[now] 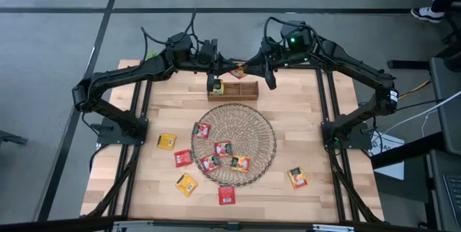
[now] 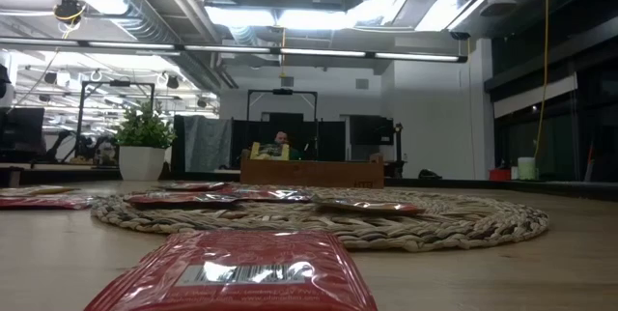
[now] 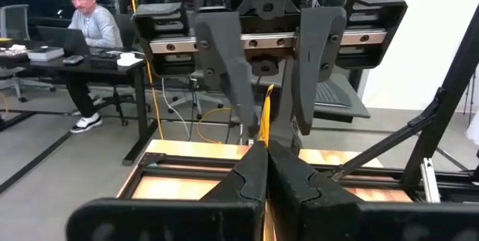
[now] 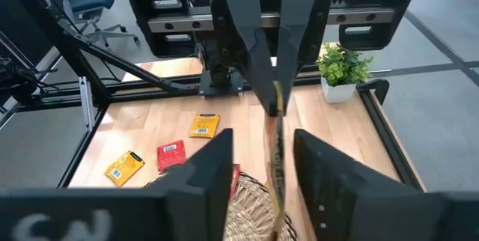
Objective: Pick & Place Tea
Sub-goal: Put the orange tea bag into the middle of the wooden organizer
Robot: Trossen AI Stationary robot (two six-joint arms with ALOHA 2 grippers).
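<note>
Grippers meet above the far edge of your table, over the wooden box (image 1: 234,90). Your left gripper (image 1: 229,67) is pinched fully shut on a thin, flat tea sachet (image 1: 238,71), seen edge-on between its fingers. Your right gripper (image 1: 252,68) faces it with its dark fingers parted either side of that same sachet, not yet touching. Below, the round woven wicker mat (image 1: 263,143) carries four flat square sachets, red and orange. Five more lie on the pale wood planks around it.
</note>
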